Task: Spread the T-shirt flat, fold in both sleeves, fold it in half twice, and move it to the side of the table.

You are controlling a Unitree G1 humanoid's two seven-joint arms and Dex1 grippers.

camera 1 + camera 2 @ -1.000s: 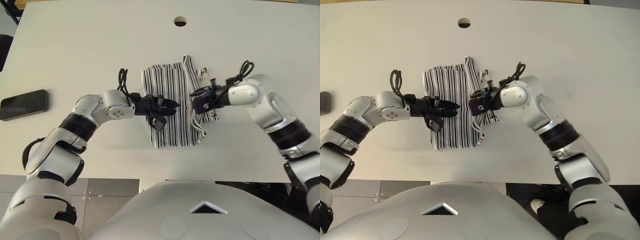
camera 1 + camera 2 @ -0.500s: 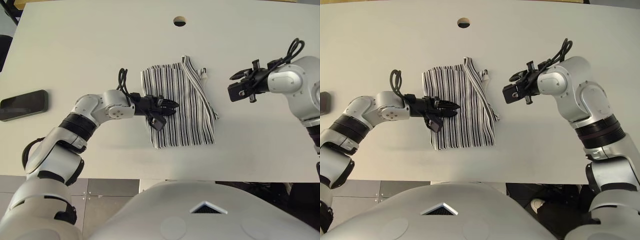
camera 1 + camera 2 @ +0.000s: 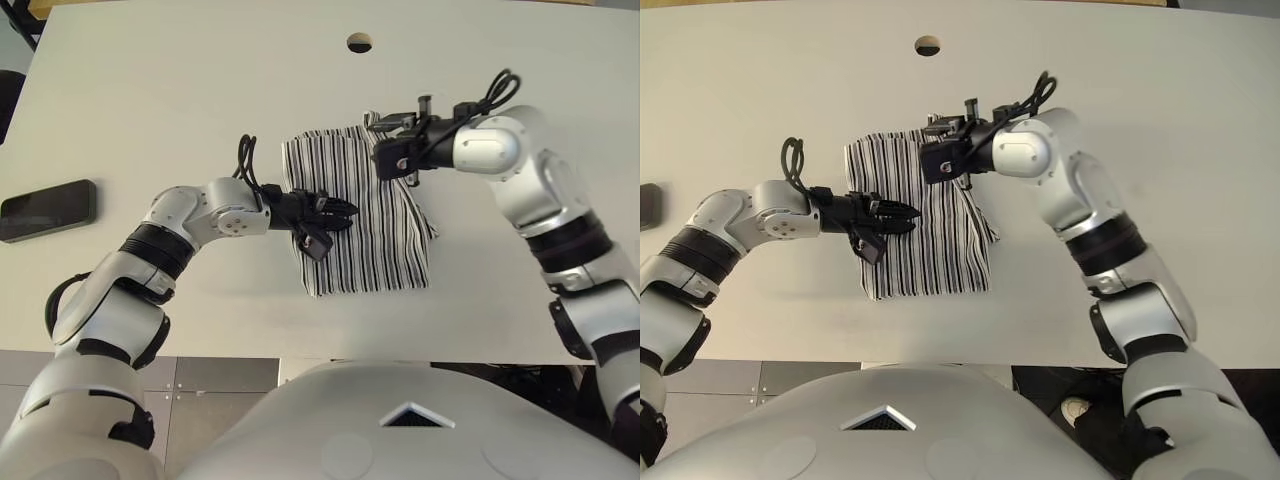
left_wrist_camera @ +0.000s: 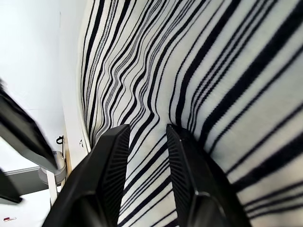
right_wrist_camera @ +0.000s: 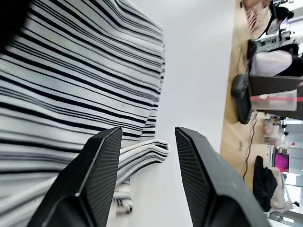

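1. On the counter, about in the middle, my T-shirt lies folded into a blocky shape with black and white stripes.
2. Its near edge is close to the front edge of the counter, and its left side looks fairly straight.
3. A thin folded strip runs down the right side of the shirt from the far corner. It sticks out a little past the right edge.
4. My left fingers come in from the left and sit over the left half of the shirt, about halfway down it.
5. They are low over the cloth with only a narrow gap between them. Stripes show through the gap, and I see no cloth pinched in it.
6. My right fingers are over the far right corner of the shirt.
7. They are partly open and hold nothing. Between them I see the shirt's edge, a small rolled fold and some bare counter.
8. I cannot tell if the right fingers touch the cloth.
9. A dark phone lies flat on the left side of the counter, well apart from the shirt.
10. A small round hole is in the counter on the far side, past the shirt.
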